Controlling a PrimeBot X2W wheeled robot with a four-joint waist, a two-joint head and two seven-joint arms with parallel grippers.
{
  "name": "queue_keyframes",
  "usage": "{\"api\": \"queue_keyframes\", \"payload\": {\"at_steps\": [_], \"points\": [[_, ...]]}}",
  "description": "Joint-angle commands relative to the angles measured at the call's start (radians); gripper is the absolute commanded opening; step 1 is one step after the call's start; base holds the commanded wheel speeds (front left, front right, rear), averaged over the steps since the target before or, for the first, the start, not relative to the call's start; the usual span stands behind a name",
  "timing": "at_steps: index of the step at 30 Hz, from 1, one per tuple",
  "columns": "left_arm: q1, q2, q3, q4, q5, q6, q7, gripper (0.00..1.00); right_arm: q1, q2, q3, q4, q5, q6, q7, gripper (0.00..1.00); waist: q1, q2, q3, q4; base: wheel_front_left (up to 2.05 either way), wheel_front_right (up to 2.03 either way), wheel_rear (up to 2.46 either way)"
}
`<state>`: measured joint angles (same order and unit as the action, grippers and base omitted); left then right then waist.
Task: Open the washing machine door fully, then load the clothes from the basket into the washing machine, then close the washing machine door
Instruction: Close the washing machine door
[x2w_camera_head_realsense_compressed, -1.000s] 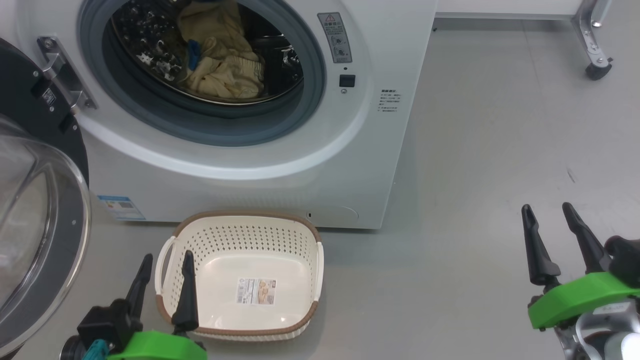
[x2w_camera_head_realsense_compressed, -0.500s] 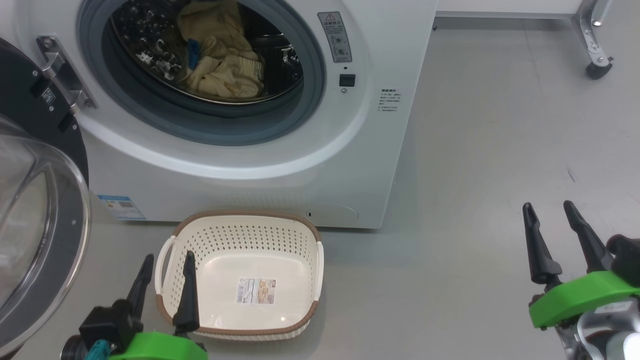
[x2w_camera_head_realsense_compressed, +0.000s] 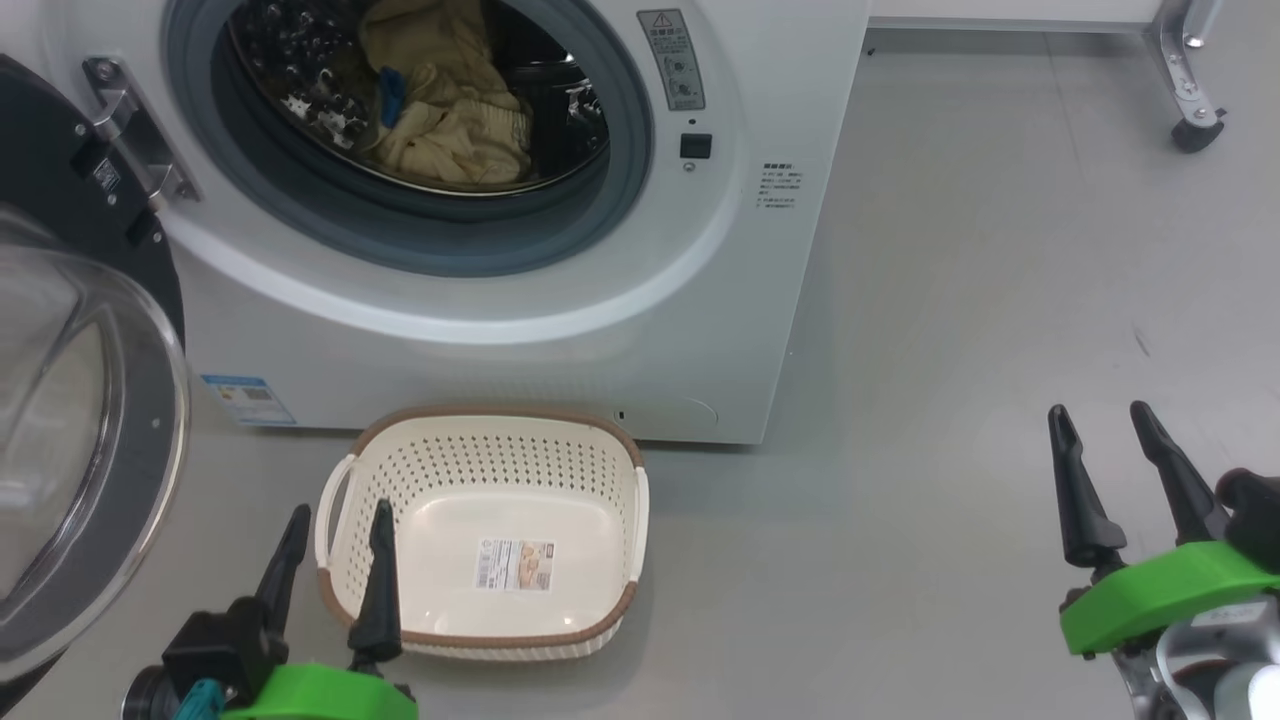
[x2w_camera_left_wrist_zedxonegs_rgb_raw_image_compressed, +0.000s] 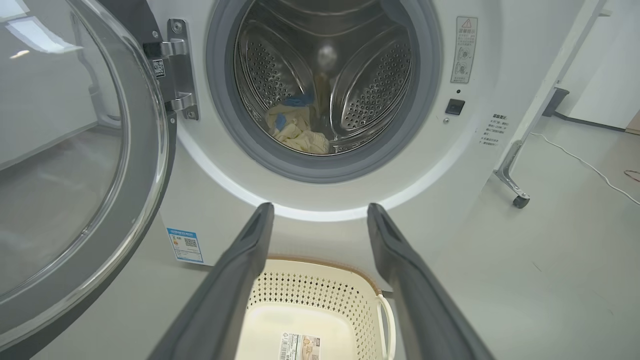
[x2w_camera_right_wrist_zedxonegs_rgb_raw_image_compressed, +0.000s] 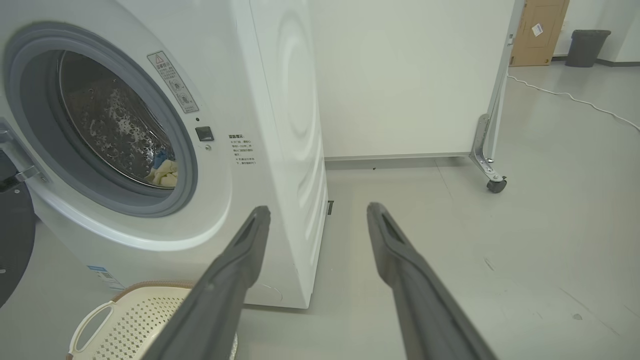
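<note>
The white washing machine (x2w_camera_head_realsense_compressed: 620, 300) stands with its door (x2w_camera_head_realsense_compressed: 90, 420) swung wide open to the left. Cream-yellow clothes (x2w_camera_head_realsense_compressed: 450, 110) with blue patches lie inside the steel drum, also visible in the left wrist view as clothes (x2w_camera_left_wrist_zedxonegs_rgb_raw_image_compressed: 297, 132). On the floor before the machine sits the cream basket (x2w_camera_head_realsense_compressed: 620, 465), with nothing in it but its label sticker. My left gripper (x2w_camera_head_realsense_compressed: 335, 525) hovers open over the basket's left handle. Far to the right, above bare floor, my right gripper (x2w_camera_head_realsense_compressed: 1100, 425) is open and holds nothing.
A white panel on a metal leg with a caster (x2w_camera_head_realsense_compressed: 1195, 135) stands behind and right of the machine. A white cable (x2w_camera_right_wrist_zedxonegs_rgb_raw_image_compressed: 565, 97) runs over the grey floor at the far right. A bin (x2w_camera_right_wrist_zedxonegs_rgb_raw_image_compressed: 585, 47) stands in the distance.
The head view has shifted a little, so machine and basket sit slightly higher in it. Both grippers stay open and about where they were.
</note>
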<state>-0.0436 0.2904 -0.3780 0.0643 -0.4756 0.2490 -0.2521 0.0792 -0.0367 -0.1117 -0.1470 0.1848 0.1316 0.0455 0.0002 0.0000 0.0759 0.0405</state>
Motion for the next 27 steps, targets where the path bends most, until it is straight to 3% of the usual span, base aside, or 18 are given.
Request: {"api": "queue_keyframes", "payload": {"at_steps": [1, 13, 27], "points": [[-0.033, 0.021, 0.038, -0.032, 0.006, 0.083, -0.009, 1.00, -0.018, -0.013, 0.015, -0.034, 0.007, -0.001, -0.003, 1.00, -0.0002, 0.0000, 0.000, 0.001, -1.86, 1.86, 0.00], [-0.039, 0.025, 0.039, -0.052, 0.015, 0.072, -0.008, 1.00, -0.023, -0.013, 0.014, -0.026, 0.012, -0.001, -0.002, 1.00, -0.0002, 0.0000, 0.001, 0.011, -1.73, 1.73, 0.00], [-0.037, 0.026, 0.037, -0.064, 0.024, 0.070, -0.009, 1.00, -0.021, -0.013, 0.010, -0.022, 0.014, -0.001, -0.009, 1.00, -0.0002, 0.0000, -0.001, 0.017, -0.26, 0.26, 0.00]]}}
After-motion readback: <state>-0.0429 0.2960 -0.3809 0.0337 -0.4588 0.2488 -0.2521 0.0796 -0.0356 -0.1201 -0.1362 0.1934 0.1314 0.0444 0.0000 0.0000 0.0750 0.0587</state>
